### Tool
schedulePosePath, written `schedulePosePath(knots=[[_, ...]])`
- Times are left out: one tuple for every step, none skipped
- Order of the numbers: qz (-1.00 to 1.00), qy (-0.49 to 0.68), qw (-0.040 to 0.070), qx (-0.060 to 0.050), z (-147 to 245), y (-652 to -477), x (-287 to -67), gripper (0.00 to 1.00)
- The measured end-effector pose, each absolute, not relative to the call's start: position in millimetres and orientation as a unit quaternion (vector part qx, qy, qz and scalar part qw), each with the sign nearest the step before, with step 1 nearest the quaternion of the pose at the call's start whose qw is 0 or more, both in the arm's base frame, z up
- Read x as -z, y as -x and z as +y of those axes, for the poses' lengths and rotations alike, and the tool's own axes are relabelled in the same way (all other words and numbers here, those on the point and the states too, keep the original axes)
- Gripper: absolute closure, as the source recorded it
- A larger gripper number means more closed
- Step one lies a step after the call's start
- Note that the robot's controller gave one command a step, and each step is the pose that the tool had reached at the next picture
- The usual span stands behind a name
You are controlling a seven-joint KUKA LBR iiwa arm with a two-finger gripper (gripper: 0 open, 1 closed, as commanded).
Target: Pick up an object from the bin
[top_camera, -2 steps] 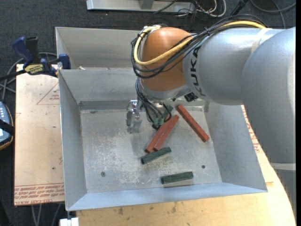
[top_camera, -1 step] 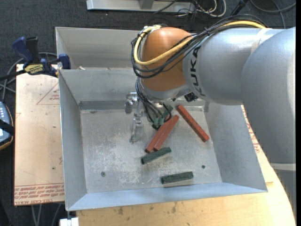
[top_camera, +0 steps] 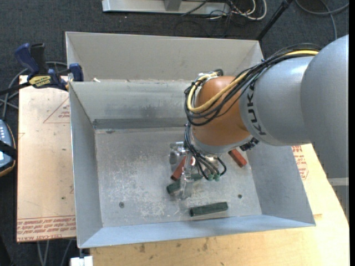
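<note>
Grey bin (top_camera: 83, 165): I see jaws low at its middle, beside a small dark-green piece (top_camera: 174, 188); spread or pinching, can't tell. Grasp step, I reckon. Next needs a confirmed pinch, then a straight lift.

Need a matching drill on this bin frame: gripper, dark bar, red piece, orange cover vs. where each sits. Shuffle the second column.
Things:
1. gripper
2. dark bar
3. red piece
4. orange cover

Places:
A. lying flat near the bin's front wall
B. on the floor at the arm's edge, right of the gripper
C. low over the middle of the bin floor
D. on the wrist, with cables running across it

Pairs: 1-C, 2-A, 3-B, 4-D
</note>
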State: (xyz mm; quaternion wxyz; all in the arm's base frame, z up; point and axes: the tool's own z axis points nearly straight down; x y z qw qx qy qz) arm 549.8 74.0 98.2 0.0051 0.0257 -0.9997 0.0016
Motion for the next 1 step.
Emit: schedulePosePath(knots=[[-0.965, -0.264, -0.002, 0.000, 29.5, -622.1, -73.6, 0.00]])
